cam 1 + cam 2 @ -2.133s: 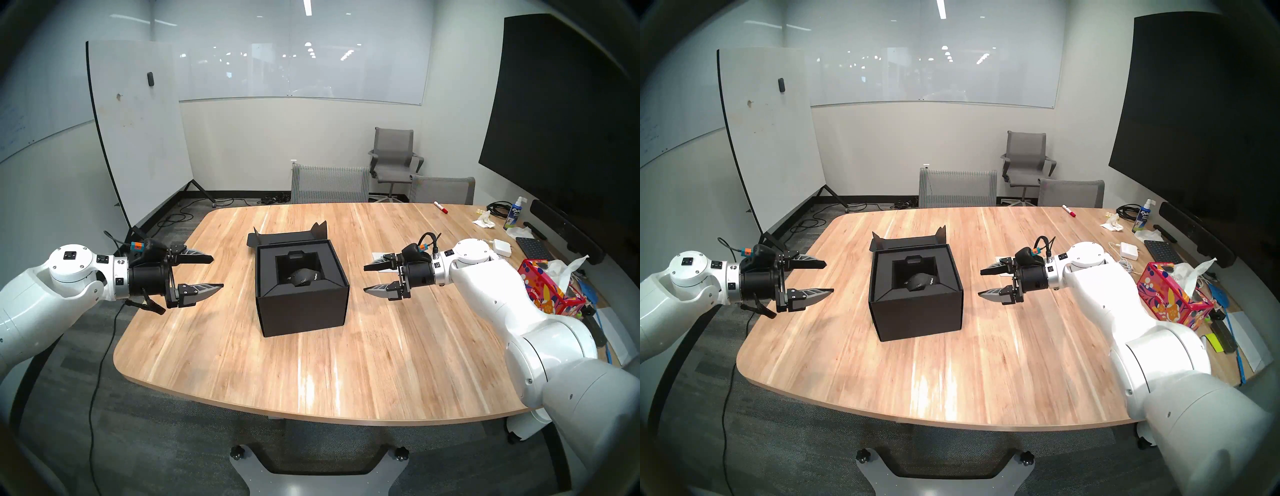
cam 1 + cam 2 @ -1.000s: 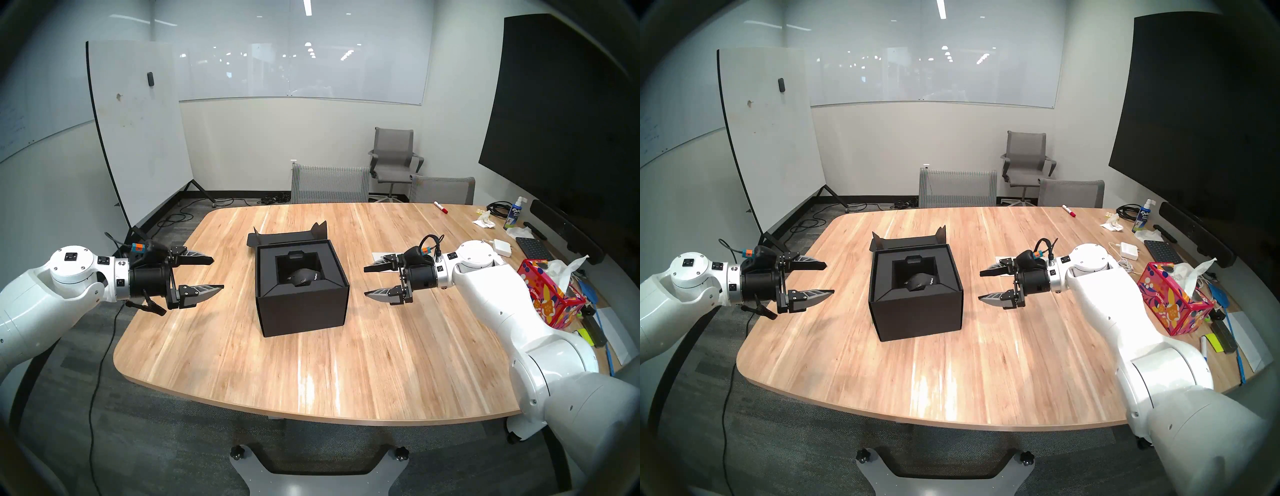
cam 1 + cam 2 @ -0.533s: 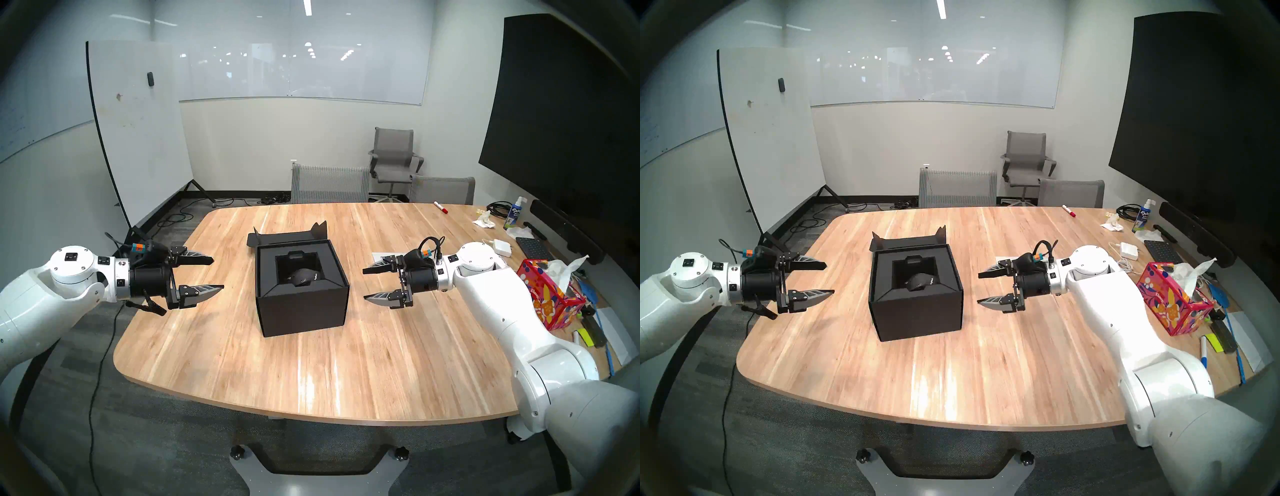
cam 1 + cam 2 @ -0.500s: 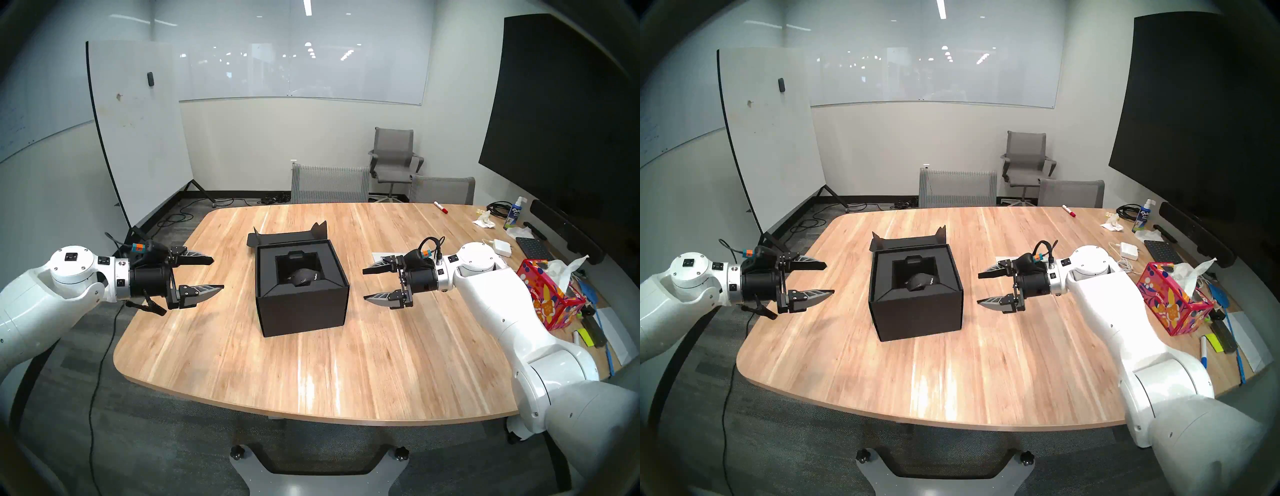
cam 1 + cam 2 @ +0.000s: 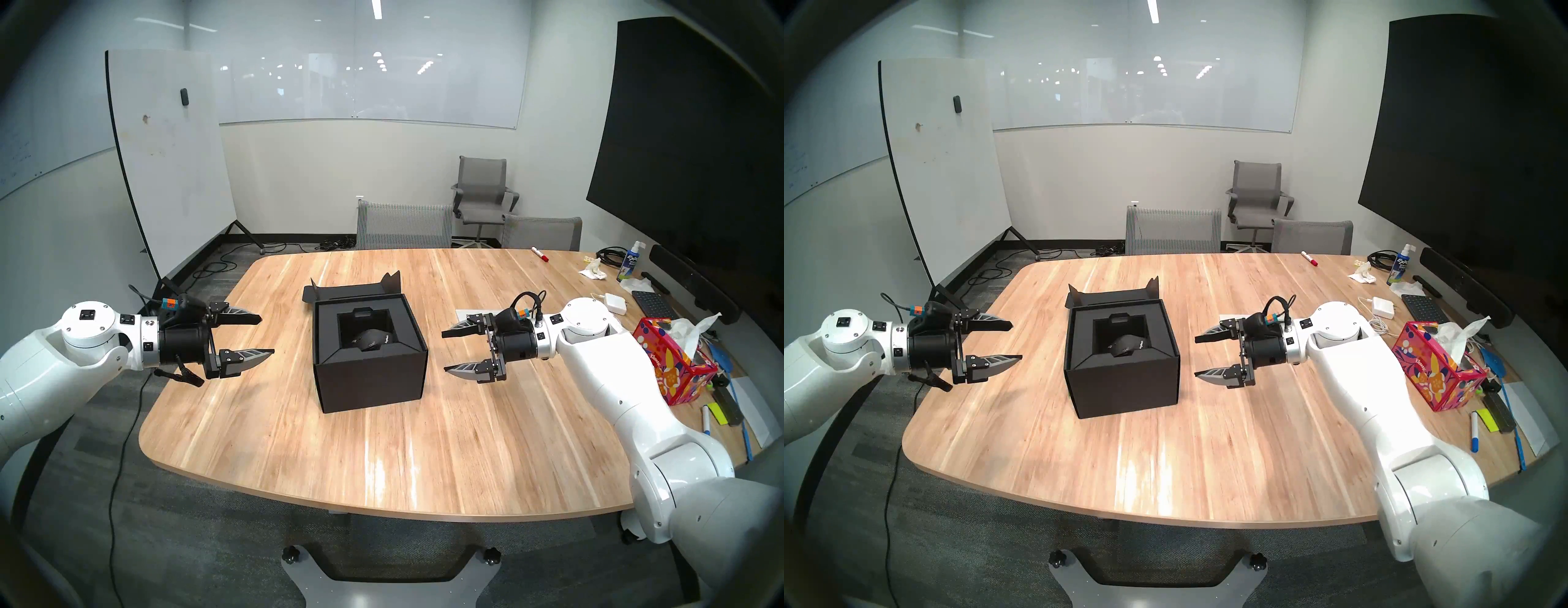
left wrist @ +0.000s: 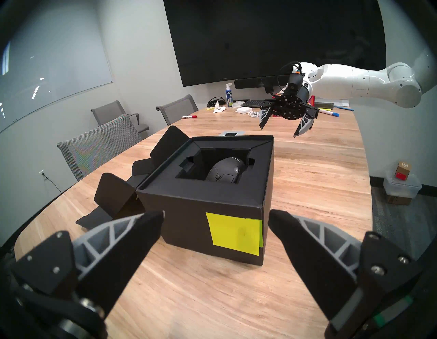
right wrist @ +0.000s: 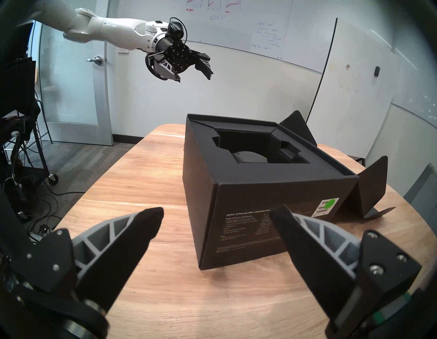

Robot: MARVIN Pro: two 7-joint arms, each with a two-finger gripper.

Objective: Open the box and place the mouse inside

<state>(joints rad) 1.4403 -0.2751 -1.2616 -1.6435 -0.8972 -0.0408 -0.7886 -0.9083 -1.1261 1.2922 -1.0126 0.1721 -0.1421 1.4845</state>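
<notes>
So, both grippers sit wide open with nothing in them. The left gripper (image 5: pixel 266 335) hangs above the table's left side, pointing at the box (image 5: pixel 369 373) and well apart from it. In its wrist view its two fingers (image 6: pixel 132 236) frame the box's near wall, where a yellow sticky note (image 6: pixel 236 233) is stuck. The right gripper (image 5: pixel 443 351) mirrors it on the other side, also aimed at the box and not touching it; its fingertips (image 7: pixel 146 227) float over bare wood in front of a wall with pale printed text and a small label with a green dot (image 7: pixel 328 203).

The box stands about mid-table (image 5: pixel 424 458), lid (image 5: pixel 352 291) folded back flat behind it, with its side flaps sticking up. Inside is a black insert (image 6: pixel 165 180) with a square recess, and the mouse (image 6: pixel 224 171) lies down in that recess, toward the near-right part of it as the head sees it. It's black on black, so only its rounded back and a bit of pale lettering stand out.

Off on the right end of the table there's clutter: a red floral tissue box (image 5: pixel 674 365), a white adapter (image 5: pixel 616 303), a keyboard (image 5: pixel 653 303), a spray bottle (image 5: pixel 630 261) and a red marker (image 5: pixel 539 253). A whiteboard (image 5: pixel 169 161) stands behind the left arm, and grey chairs (image 5: pixel 403 225) wait at the far side.
</notes>
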